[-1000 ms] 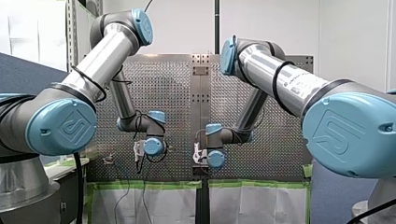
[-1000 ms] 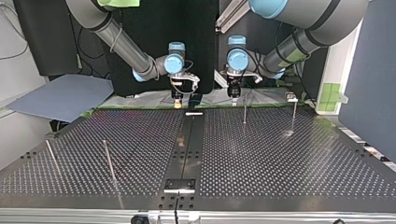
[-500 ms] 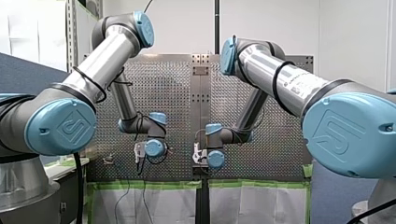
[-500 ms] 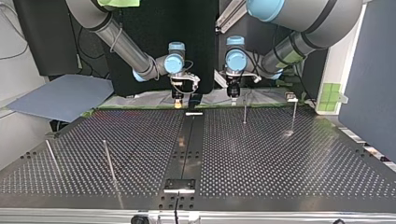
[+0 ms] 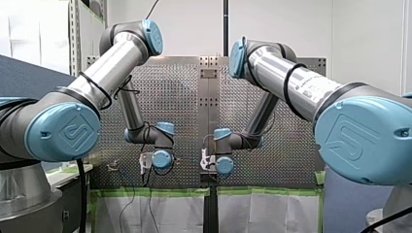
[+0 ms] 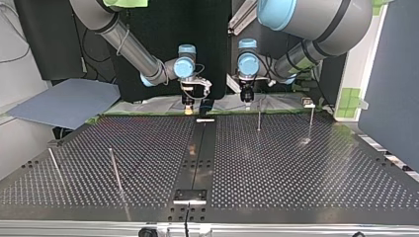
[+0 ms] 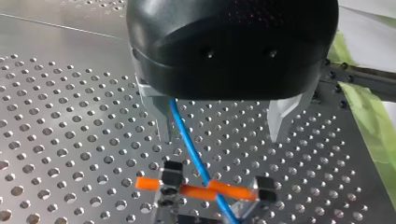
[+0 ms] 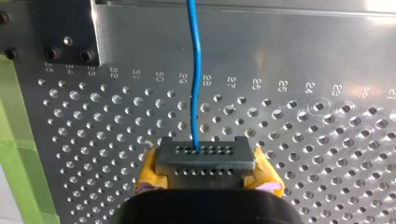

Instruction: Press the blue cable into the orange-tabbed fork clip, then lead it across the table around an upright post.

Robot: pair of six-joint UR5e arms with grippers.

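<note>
Only wrist views show the blue cable [image 8: 195,93]: right jaws pinching it, left jaws spread.

1. Engraved number row, silver perforated metal plate [image 8: 303,154], ahead of right gripper [image 8: 205,156], beyond fingertips: figures run 35 down to 21. Thin blue cable [image 8: 195,70] crosses row beside 28.
2. Embossed S-like logo mark, round blue plastic joint cap [image 5: 63,132], front view.
3. Small print, silver arm tube [image 5: 301,82]: too small to read.
</note>
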